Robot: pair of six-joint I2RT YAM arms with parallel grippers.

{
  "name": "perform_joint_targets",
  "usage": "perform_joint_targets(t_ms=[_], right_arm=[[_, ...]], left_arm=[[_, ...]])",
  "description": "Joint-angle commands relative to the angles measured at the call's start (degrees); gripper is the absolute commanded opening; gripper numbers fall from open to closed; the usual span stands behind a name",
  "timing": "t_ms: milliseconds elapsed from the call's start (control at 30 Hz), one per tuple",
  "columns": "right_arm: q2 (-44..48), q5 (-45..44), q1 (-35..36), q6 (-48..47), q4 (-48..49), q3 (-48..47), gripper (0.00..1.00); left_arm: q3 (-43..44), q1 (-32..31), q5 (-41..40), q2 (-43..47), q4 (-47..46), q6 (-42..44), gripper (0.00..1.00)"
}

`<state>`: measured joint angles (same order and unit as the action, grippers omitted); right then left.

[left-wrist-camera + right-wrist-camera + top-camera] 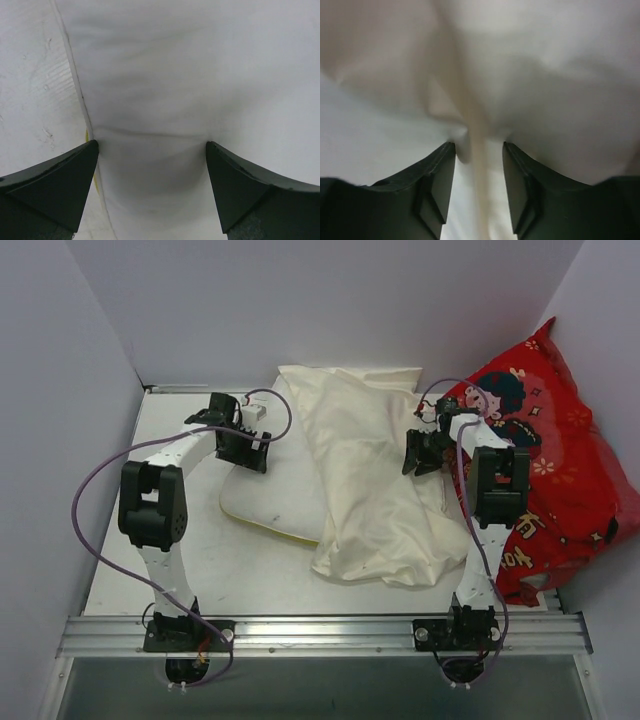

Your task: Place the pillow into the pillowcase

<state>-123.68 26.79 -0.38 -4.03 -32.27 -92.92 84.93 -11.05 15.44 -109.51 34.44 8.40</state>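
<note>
The white pillow with its yellow seam lies flat mid-table, its right part covered by the cream pillowcase draped over it. My left gripper stands at the pillow's far left edge. In the left wrist view its jaws are wide apart, pressed onto the pillow, with a sliver of yellow seam by the left finger. My right gripper is on the pillowcase's right side. Its jaws stand half apart astride a raised fold of pillowcase cloth, with gaps on both sides.
A red cushion printed with a cartoon child leans in the right back corner, just behind the right arm. White walls enclose the table on three sides. A metal rail carrying both arm bases runs along the near edge.
</note>
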Motion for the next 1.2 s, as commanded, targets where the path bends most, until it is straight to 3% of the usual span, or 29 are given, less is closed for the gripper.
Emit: perform_joint_targets(t_ms=[0,133,233,267,300,333,533,567,733,933,967,1033,1067,1100,1167], right_arm=[[-2.1,-4.7,0.0,3.4,0.6,-3.5,0.4],[-4.0,-12.5,0.0,5.6,-1.0,-4.5,0.34],[-4.2,-17.4,0.0,6.2,-2.8,-4.5,0.34],[-4.6,-17.6,0.0,6.1,-3.5,-5.3,0.33],[-4.7,-18.9,0.0,6.7,-5.4,-5.9,0.34],[-5.1,-19.7,0.0,6.8,-6.5,-6.8,0.34],[-5.8,-23.3,0.0,5.3,-10.1,-8.7,0.33],[-5.8,-23.4,0.0,5.2,-10.6,-8.6,0.33],[-5.2,-23.4,0.0,4.5,-12.0,-7.5,0.33],[-2.5,-16.9,0.0,0.6,-13.7,-4.1,0.33],[-1.4,-14.6,1.7,-0.6,-15.3,-3.9,0.34],[0.4,-7.3,2.5,-4.2,-16.3,-3.7,0.39],[2.5,-4.8,3.4,-5.4,-16.3,-3.8,0.43],[3.5,-2.1,3.8,-6.1,-16.2,-4.5,0.47],[5.2,0.8,4.5,-7.9,-15.8,-6.7,0.67]], left_arm=[[4.9,0.7,-4.3,-3.2,-0.2,0.8,0.97],[7.0,0.8,-5.7,-6.9,-0.2,0.2,0.94],[8.1,1.5,-4.4,-9.0,1.4,0.0,0.49],[8.6,1.9,-4.1,-9.5,2.4,-0.1,0.22],[9.7,2.3,-4.1,-9.8,3.5,-0.1,0.07],[10.0,3.7,-5.4,-9.8,5.3,-0.1,0.0],[8.9,11.0,-16.7,-3.4,7.9,6.6,0.0],[9.2,14.7,-19.7,-2.8,8.3,9.2,0.0],[13.6,21.2,-27.2,-2.5,12.0,16.0,0.0],[13.5,23.3,-28.9,-3.3,15.7,19.0,0.0],[13.4,23.4,-27.3,-2.9,16.4,19.0,0.09],[12.8,23.6,-17.0,0.3,17.8,19.3,0.41],[12.2,23.5,-14.5,1.7,17.6,19.2,0.68],[11.6,23.4,-10.6,4.2,17.7,18.9,0.8],[11.4,22.5,-3.3,6.0,17.8,18.1,0.92]])
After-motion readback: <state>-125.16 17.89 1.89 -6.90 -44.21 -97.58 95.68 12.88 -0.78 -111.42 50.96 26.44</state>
